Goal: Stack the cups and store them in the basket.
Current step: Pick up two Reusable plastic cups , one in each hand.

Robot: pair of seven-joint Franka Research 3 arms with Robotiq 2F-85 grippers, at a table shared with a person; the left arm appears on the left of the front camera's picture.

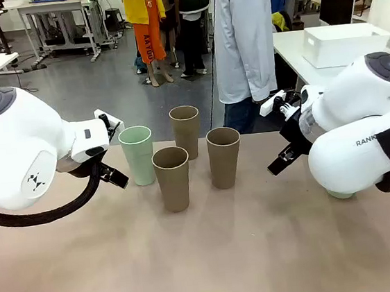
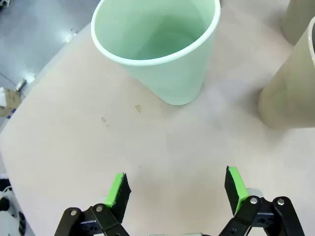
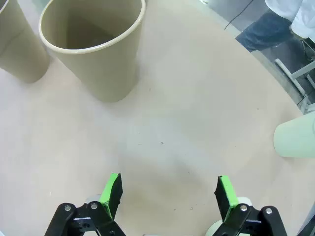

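- both white arms crouch low at the worktop (image 1: 213,255) sides; left claw (image 2: 177,184) and right claw (image 3: 168,189) are released, jaws wide, grasping nothing.
- left claw faces an upright mint cup (image 2: 182,78); right claw faces a taupe cup (image 3: 108,73).
- front taupe cup (image 1: 172,177) and back taupe cup (image 1: 186,131) stand between, apart.
- second mint cup (image 3: 295,140) stands beside the right arm.
- basket (image 1: 343,43) sits on a white table (image 1: 289,45) behind.

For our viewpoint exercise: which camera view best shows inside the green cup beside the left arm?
The left wrist view: it looks down into the green cup, showing it empty. The front view shows its outside whole. The right wrist view catches a second green cup.
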